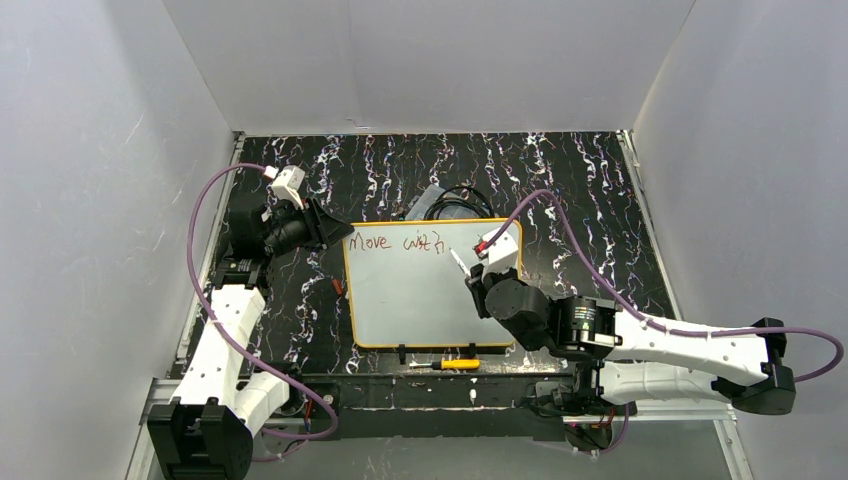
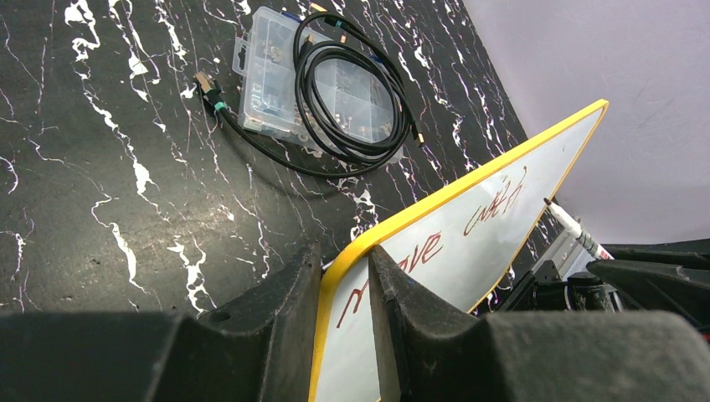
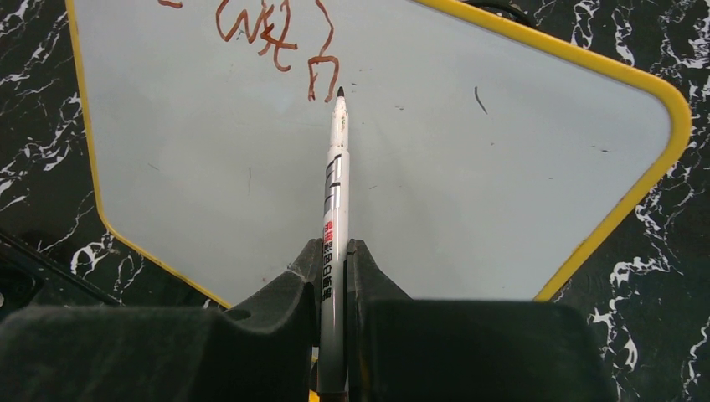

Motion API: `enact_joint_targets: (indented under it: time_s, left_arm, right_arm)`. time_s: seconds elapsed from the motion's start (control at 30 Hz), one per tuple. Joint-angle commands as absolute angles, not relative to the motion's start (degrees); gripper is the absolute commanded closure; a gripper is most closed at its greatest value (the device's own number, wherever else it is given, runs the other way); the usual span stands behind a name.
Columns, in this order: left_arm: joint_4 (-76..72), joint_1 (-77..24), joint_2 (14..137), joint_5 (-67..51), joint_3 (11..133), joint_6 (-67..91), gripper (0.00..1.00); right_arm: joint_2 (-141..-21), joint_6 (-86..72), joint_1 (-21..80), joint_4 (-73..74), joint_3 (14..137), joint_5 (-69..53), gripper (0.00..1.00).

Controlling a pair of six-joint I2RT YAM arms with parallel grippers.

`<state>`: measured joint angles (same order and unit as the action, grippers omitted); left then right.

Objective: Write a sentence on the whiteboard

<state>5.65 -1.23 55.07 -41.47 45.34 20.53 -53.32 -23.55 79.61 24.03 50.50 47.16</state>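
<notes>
The whiteboard [image 1: 430, 300] stands tilted mid-table, white with a yellow rim. The sentence [image 1: 395, 242] along its top edge reads roughly "Move with" in reddish-brown script. My left gripper [image 1: 335, 232] is shut on the board's far-left corner; the left wrist view shows the yellow rim of the whiteboard [image 2: 469, 251] between the fingers of the left gripper [image 2: 343, 268]. My right gripper [image 3: 334, 251] is shut on a white marker [image 3: 335, 184]. The marker's tip sits just right of the last strokes of the sentence [image 3: 268, 29] on the whiteboard [image 3: 469, 193].
A clear plastic box with a coiled black cable [image 1: 440, 203] lies just behind the board, and shows as the box and cable [image 2: 326, 84] in the left wrist view. A yellow-handled screwdriver [image 1: 450, 364] lies at the board's near edge. Grey walls enclose the black marbled table.
</notes>
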Motion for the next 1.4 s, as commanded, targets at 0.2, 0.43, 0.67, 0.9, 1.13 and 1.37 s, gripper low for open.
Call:
enact_joint_targets:
  time_s: [0.2, 0.43, 0.67, 0.9, 1.13, 1.37]
  left_arm:
    - [7.73, -1.41, 54.23, -42.26, 46.05, 19.87, 0.75]
    - [7.73, -1.4, 54.26, -42.44, 46.05, 19.87, 0.75]
    - [7.73, -1.41, 54.24, -42.6, 46.06, 19.82, 0.76]
    - [8.26, -1.4, 54.18, -42.27, 46.23, 19.42, 0.77]
    - [8.26, -1.4, 54.25, -42.36, 46.23, 19.51, 0.78]
    - [8.13, -1.38, 54.32, -42.51, 46.14, 19.69, 0.78]
  right_arm:
    - [-51.77, -22.13, 79.45, 27.28, 54.87, 52.74, 0.99]
    - [-53.57, -21.66, 79.45, 26.91, 55.11, 53.28, 0.99]
    - [-54.34, -16.44, 79.54, 18.13, 52.98, 43.75, 0.99]
    - [-53.89, -19.88, 79.54, 21.0, 53.14, 52.5, 0.99]
    - [-55.2, -22.14, 79.54, 25.82, 54.08, 54.82, 0.99]
    - [-57.0, -24.97, 79.45, 29.3, 54.89, 56.44, 0.99]
